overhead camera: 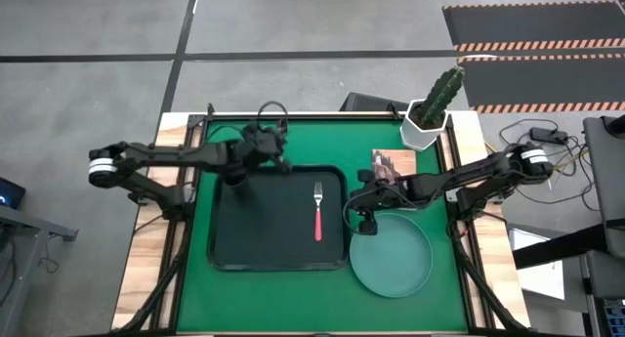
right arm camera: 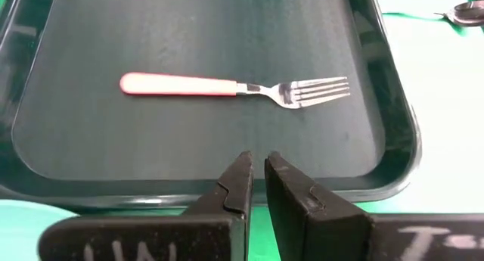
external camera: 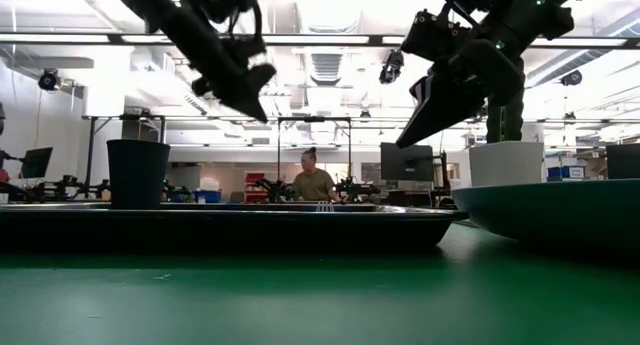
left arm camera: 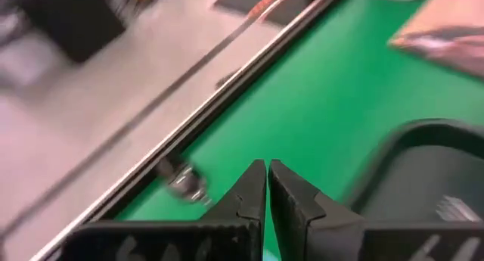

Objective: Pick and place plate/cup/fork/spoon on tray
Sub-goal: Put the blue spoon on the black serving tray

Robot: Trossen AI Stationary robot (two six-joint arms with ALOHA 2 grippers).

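Note:
The black tray (overhead camera: 244, 244) lies on the green mat. The pink-handled fork (overhead camera: 317, 213) lies flat on the tray's right part, tines toward the far edge, and also shows in the right wrist view (right arm camera: 227, 87). The dark cup (external camera: 138, 173) stands upright on the tray. The teal plate (overhead camera: 391, 257) rests on the mat, right of the tray. The spoon's silver bowl (right arm camera: 463, 13) and part of its pale teal handle show, on the mat beyond the tray's far rim. My left gripper (overhead camera: 283, 164) is shut and empty above the tray's far rim. My right gripper (overhead camera: 359, 220) is shut and empty between tray and plate.
A white pot with a cactus (overhead camera: 427, 130) stands at the far right corner, with a flat picture card (overhead camera: 394, 164) on the mat near it. In the left wrist view a blurred silver thing (left arm camera: 185, 183) lies near the mat's far edge. A person (external camera: 313, 180) sits in the room behind.

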